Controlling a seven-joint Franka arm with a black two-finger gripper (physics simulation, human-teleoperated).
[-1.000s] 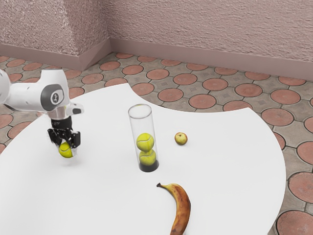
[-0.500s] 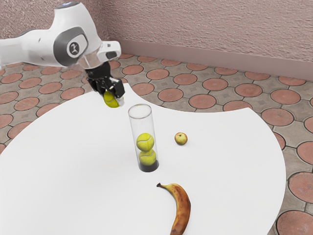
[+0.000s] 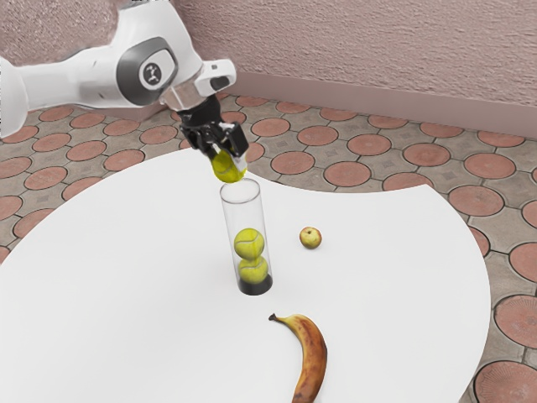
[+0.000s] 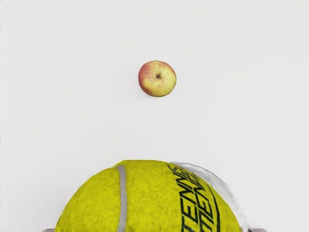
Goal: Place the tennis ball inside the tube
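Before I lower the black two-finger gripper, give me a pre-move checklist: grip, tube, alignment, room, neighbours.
1. Grip: ok. Gripper is shut on the yellow-green tennis ball.
2. Tube upright: ok. Clear cylindrical tube stands on its black base.
3. Mouth uncovered: ok. No lid across the round rim.
4. Held ball centred over mouth: cannot tell. It's above the rim, toward the exterior view's left; wrist view shows clear plastic past one side.
5. Room inside: ok. Upper ball rests on lower ball, space above.
6. Neighbours: ok. Small red-yellow apple and brown-yellow banana don't touch the tube.
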